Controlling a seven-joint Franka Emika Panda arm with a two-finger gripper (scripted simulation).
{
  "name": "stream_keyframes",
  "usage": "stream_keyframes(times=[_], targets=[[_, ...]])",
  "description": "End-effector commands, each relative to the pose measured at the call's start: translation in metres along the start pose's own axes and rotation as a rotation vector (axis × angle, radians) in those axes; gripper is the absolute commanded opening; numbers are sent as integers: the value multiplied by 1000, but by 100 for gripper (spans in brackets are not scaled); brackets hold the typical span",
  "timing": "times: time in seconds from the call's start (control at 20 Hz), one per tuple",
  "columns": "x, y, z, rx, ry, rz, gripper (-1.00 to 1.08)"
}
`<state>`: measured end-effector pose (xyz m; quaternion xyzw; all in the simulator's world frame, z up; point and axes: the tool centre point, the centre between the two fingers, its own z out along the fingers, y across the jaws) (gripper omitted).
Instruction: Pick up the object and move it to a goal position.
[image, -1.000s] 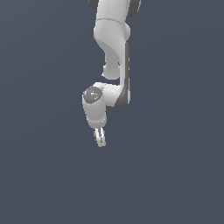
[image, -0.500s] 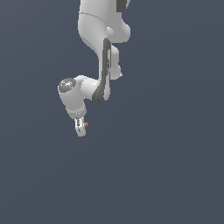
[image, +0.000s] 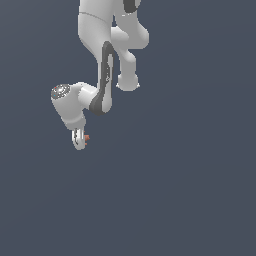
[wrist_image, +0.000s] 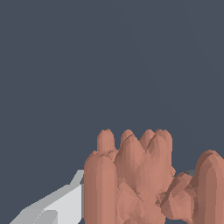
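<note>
The object (image: 86, 138) is a tiny orange-red lump that sticks out at the side of my white gripper (image: 80, 142), which is shut on it and holds it in the air at the exterior view's left. In the wrist view the object (wrist_image: 140, 179) fills the near field as a lumpy, ridged orange-red mass. One grey-white finger (wrist_image: 57, 205) shows beside it; the other finger is hidden behind it. No goal marker shows in either view.
The white arm (image: 107, 60) hangs down from the top of the exterior view, with its elbow bent toward the exterior view's left. Everything else in both views is a plain dark blue-grey background.
The arm has swung toward the exterior view's left and a little upward, carrying the object in the shut gripper.
</note>
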<state>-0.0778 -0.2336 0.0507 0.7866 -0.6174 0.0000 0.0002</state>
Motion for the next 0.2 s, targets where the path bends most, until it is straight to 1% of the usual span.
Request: stream_keyframes(times=[0.0, 0.15], targets=[[5, 3, 0, 0, 0, -2, -100], [6, 3, 0, 0, 0, -2, -100]])
